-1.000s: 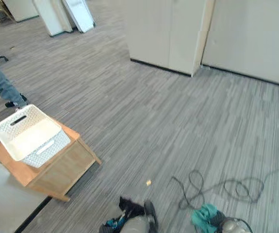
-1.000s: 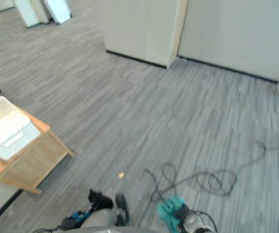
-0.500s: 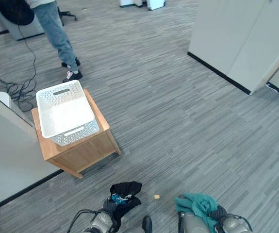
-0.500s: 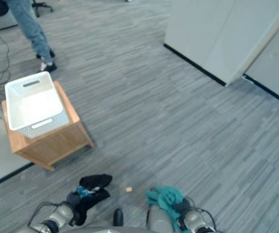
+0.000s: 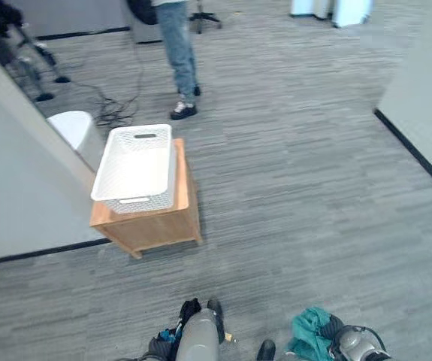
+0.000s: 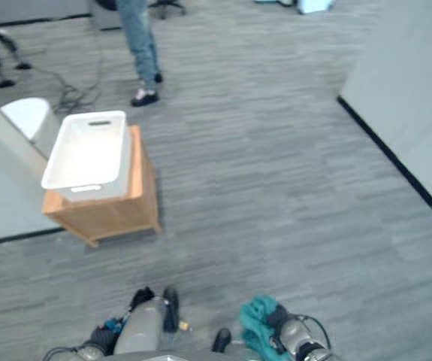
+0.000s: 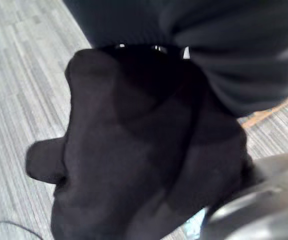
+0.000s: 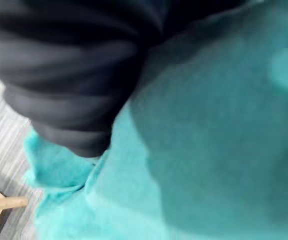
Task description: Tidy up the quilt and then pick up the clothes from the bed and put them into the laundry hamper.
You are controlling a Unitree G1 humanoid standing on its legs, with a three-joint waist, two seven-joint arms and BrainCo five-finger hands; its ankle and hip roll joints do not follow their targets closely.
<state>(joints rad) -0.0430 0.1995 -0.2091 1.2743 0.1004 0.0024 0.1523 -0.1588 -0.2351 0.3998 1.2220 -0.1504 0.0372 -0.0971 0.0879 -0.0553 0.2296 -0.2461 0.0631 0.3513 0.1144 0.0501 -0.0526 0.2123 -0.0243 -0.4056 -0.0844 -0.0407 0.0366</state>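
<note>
A grey striped carpet point(image 5: 298, 188) is seen stretching to a pale partition point(image 5: 13, 173) on the left, with a white laundry hamper point(image 5: 135, 168) set on a small wooden table point(image 5: 159, 222) beside it and a person's legs point(image 5: 178, 53) at the far side. Black clothes point(image 7: 133, 150) are bundled at the left hand point(image 5: 159, 347) and a teal garment point(image 8: 209, 150) at the right hand point(image 5: 332, 338), both near the bottom edge, with the fingers of each hand closed on the cloth. Compared with half a second ago the whole view has been swung, so the hamper and table now lie nearer the centre.
</note>
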